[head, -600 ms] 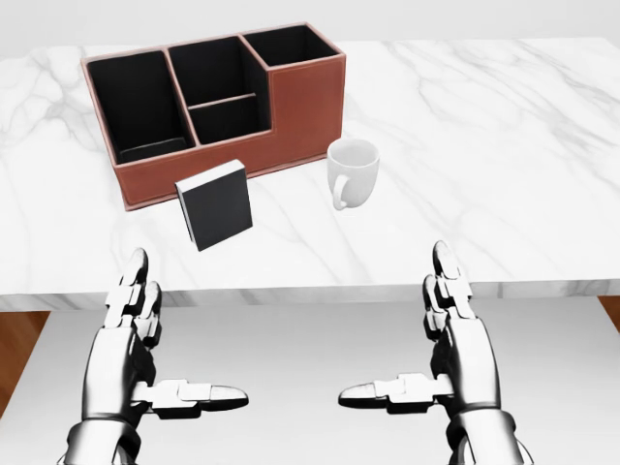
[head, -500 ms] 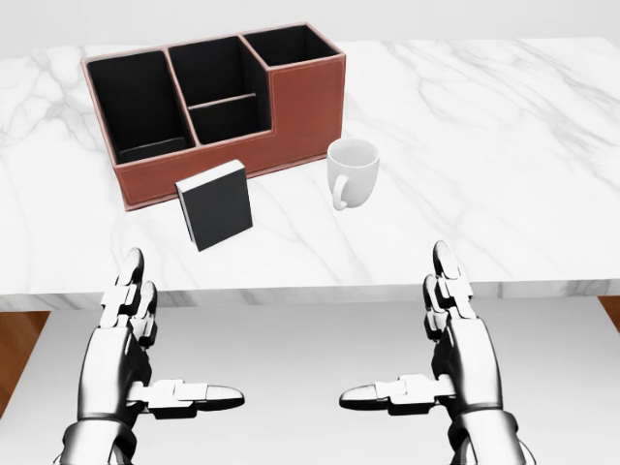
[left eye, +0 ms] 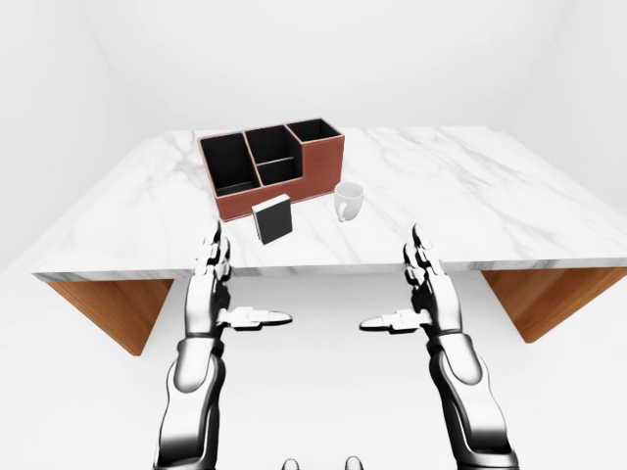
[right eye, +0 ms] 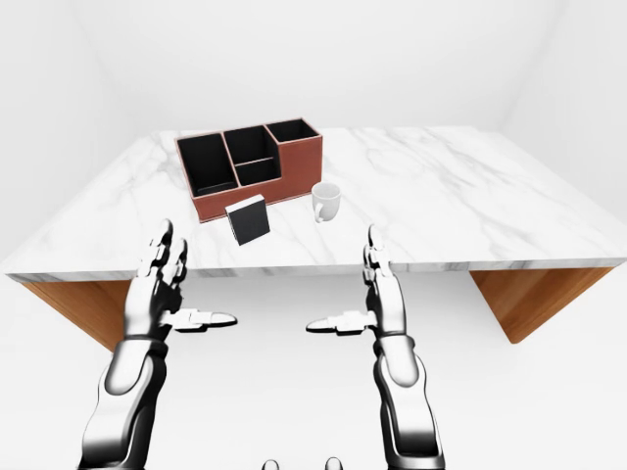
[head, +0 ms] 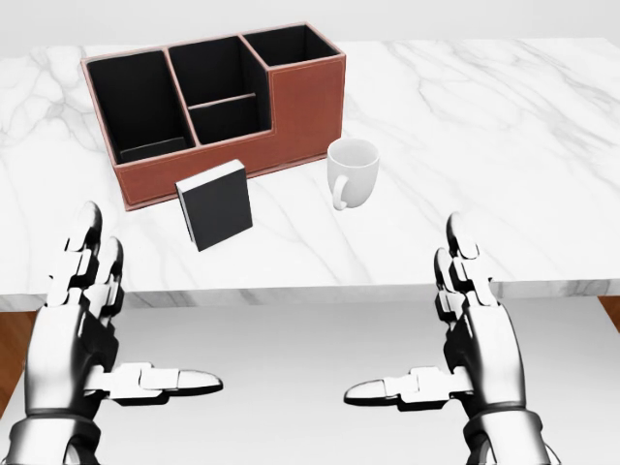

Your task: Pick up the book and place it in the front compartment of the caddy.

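While both arms reach up from the bottom edge of the head view, neither hand touches anything: the left hand [head: 82, 334] in the lower left of the frame is spread, two fingers pointing up and the thumb stretched sideways toward the frame's middle, and the right hand [head: 465, 339] in the lower right mirrors it, released with its thumb pointing left. In the view, the fingers of both reach up past the near edge of the marble table [head: 504, 126], whose white, grey-veined top fills the upper half of the head view. The book [head: 214, 203], dark-covered with a pale page edge along its top, stands tilted on the table left of the frame's centre, just below the caddy [head: 218, 111] and apart from both hands. The caddy is a reddish-brown leather organiser with black-lined compartments, sitting at a slant in the upper left of the frame: one tall compartment on its left, a middle section split in two by a divider, and a raised compartment at its upper right. A white mug [head: 352, 170] stands upright just right of the book and close beside the caddy's lower right corner, its handle turned toward the lower left. In the left-eye view the table's wooden base [left eye: 113, 308] shows under the slab on both sides, against plain white walls.
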Controlling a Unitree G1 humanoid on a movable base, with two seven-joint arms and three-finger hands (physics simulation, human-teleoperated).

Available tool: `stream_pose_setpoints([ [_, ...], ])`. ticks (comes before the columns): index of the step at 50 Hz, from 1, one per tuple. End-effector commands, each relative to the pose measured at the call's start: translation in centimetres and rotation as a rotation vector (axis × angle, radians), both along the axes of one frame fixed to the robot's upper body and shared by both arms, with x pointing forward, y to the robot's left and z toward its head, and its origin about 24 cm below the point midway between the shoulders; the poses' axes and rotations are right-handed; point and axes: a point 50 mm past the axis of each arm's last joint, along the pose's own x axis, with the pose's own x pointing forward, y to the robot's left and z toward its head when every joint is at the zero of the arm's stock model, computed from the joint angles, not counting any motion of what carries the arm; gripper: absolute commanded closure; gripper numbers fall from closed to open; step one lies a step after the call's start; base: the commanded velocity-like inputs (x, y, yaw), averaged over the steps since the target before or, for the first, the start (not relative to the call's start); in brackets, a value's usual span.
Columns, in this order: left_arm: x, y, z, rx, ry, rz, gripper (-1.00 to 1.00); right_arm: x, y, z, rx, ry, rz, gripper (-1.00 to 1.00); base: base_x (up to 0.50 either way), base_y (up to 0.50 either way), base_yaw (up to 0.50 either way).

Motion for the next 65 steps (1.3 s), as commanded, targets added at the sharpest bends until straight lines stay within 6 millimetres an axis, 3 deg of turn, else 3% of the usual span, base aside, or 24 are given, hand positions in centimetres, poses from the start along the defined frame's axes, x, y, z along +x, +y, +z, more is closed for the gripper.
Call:
stream_pose_setpoints([
  [1, -1.5, 0.4, 4.3, 0.015, -0.189, -0.003, -1.00, -0.9, 0.0, 2.8, -0.005, -0.123, 0.007, -1.00, 0.00, 0.00, 0.00],
  [8, -2.5, 0.9, 6.7, 0.030, -0.301, 0.004, -1.00, -1.9, 0.2, 5.1, -0.010, -0.224, 0.013, -1.00, 0.00, 0.00, 0.00],
  [25, -3.3, 1.0, 8.3, 0.038, -0.378, 0.003, -1.00, -3.6, 0.6, 7.8, 0.004, -0.348, 0.056, -1.00, 0.08, 0.00, 0.00],
  [56, -3.3, 1.1, 8.3, 0.034, -0.381, 0.000, -1.00, -3.7, 0.9, 7.6, -0.008, -0.341, 0.068, -1.00, 0.50, 0.00, 0.00],
  [65, -3.4, 1.2, 8.4, 0.033, -0.384, -0.001, -1.00, -3.7, 0.8, 8.0, 0.000, -0.357, 0.053, -1.00, 0.05, 0.00, 0.00],
])
